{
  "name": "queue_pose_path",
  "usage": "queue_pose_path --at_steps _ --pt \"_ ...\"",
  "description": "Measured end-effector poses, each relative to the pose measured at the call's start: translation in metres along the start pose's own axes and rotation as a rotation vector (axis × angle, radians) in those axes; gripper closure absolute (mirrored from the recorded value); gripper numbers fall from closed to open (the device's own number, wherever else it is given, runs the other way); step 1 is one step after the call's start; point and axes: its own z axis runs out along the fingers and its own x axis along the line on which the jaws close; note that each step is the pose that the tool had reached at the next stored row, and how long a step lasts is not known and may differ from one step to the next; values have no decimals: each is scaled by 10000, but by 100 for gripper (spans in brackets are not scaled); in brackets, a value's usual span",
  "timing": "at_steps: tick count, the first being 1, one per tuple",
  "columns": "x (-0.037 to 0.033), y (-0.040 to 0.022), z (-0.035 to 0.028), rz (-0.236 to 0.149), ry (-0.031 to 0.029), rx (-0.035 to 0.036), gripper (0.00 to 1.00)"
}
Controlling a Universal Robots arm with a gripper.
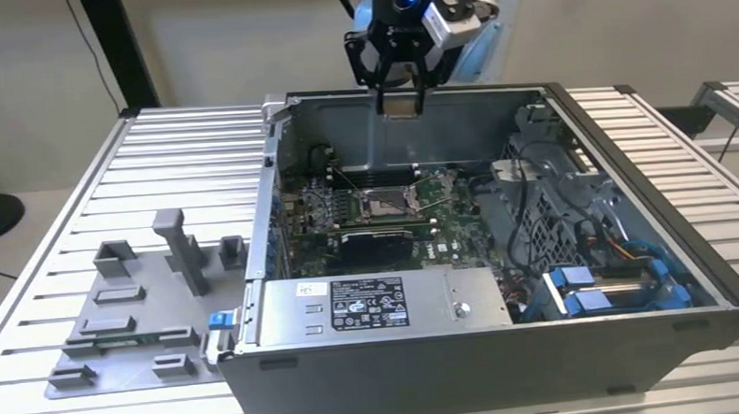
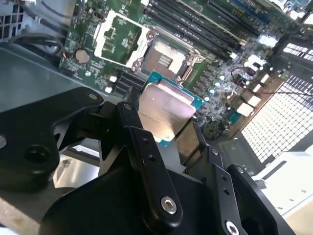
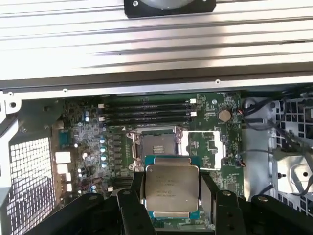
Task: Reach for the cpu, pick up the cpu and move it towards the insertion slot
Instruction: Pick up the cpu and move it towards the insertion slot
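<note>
Silvery cpu (image 3: pixel 172 188) in hand (image 3: pixel 172 196) (exterior view: above case (image 1: pixel 501 351)).

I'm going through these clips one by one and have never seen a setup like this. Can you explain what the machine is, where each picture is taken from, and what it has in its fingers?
It is a single robot arm with a gripper that hangs over an open computer case on a slatted metal table. The exterior view looks at the whole scene from off the arm; both wrist views ride on the arm and look down past the fingers into the case. The fingers are closed on the cpu, a flat silvery chip, which is held in the air above the green circuit board. The insertion slot lies open below. Grey fixture blocks sit on the table beside the case.
</note>
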Motion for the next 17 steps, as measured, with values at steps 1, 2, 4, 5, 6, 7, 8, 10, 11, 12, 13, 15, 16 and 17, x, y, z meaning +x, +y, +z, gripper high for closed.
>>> queue_pose_path --at_steps 1,2,4,5,6,7,8,10,11,12,13,15,16,17 --pt "1 14 2 -54 2 -1 100" --pt "2 23 4 -131 4 -2 100" --pt "4 32 4 -278 10 -4 100" --pt "5 37 4 -339 15 -4 100" --pt "7 42 5 -399 23 -4 100" --pt "8 45 5 -457 36 -4 100" --pt "11 49 5 -507 58 -3 100" --pt "17 56 5 -562 171 2 100" --pt "20 61 5 -570 291 8 100" --pt "21 63 5 -572 379 12 100" --pt "22 64 5 -571 393 12 100" --pt "22 64 5 -571 394 13 100" --pt "22 65 5 -572 395 13 100" --pt "22 65 5 -571 395 13 100"
